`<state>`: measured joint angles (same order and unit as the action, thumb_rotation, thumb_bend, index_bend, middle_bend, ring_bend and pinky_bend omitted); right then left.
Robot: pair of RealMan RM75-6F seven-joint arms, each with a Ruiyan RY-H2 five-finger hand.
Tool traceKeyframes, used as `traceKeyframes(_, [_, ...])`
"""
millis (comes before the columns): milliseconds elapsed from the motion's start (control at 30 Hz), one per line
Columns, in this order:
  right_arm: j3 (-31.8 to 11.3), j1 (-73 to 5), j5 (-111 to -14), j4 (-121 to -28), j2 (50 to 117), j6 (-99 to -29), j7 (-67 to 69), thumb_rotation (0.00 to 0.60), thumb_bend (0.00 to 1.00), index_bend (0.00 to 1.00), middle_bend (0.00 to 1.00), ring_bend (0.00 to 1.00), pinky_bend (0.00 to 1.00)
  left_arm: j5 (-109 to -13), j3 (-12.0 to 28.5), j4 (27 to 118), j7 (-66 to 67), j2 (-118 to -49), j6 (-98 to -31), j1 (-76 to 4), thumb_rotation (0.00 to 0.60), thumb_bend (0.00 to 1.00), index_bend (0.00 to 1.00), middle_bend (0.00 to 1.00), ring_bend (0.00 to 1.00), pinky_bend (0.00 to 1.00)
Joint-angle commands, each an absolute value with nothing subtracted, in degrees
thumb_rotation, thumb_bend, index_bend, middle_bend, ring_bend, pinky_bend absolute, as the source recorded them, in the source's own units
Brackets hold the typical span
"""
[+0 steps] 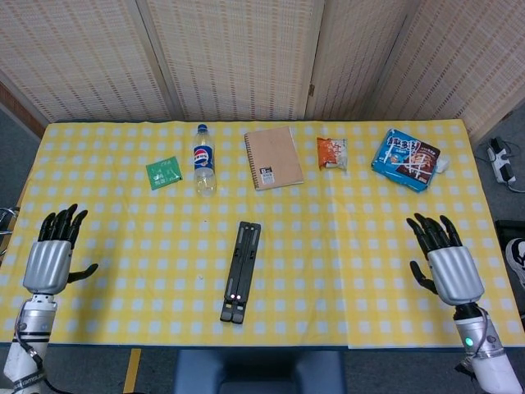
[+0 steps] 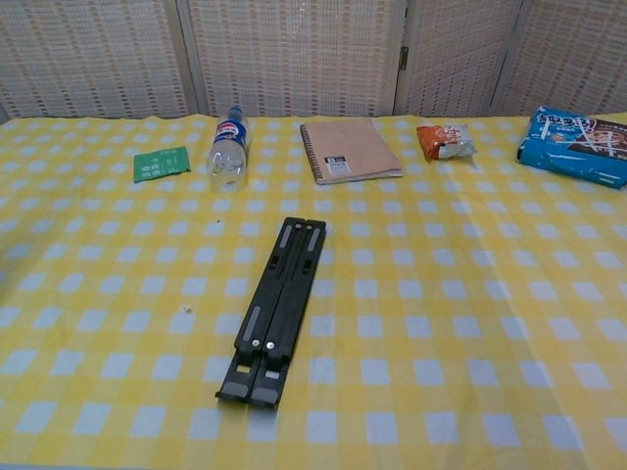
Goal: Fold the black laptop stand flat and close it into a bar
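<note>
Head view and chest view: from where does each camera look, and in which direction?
Head view: high above the near table edge, looking steeply down at the whole yellow checked table; left hand and right hand show, open.
Chest view: low at the near edge, looking across toward the wicker screen; no hands show.
Shared: folded black laptop stand, Pepsi bottle, notebook.

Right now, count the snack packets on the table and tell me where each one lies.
3. Green packet far left beside the bottle; orange packet right of the notebook; blue packet at the far right. None appears hidden.
</note>
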<state>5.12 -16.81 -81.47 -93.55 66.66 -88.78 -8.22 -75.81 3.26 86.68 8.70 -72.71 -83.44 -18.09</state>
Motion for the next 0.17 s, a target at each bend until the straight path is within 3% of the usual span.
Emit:
traceKeyframes(33, [4.86,-12.83,-81.79,-92.5,65.07,-92.37,-4.45,0.6,0.45,0.0,0.07,0.09,0.0,-78.45,0.82,89.35,9.96,-70.83,-88.18,-14.15,0.6,0.16,0.11,0.02,0.0,0.0])
traceKeyframes(167, [4.71,-9.68,-81.93,-91.8,64.97,-94.34,-3.32,0.6,0.45,0.0,0.07,0.08,0.0,-80.66,-1.05,91.58,10.4,-69.86,-92.0,-10.43,0.6,0.16,0.11,0.02,0.0,0.0])
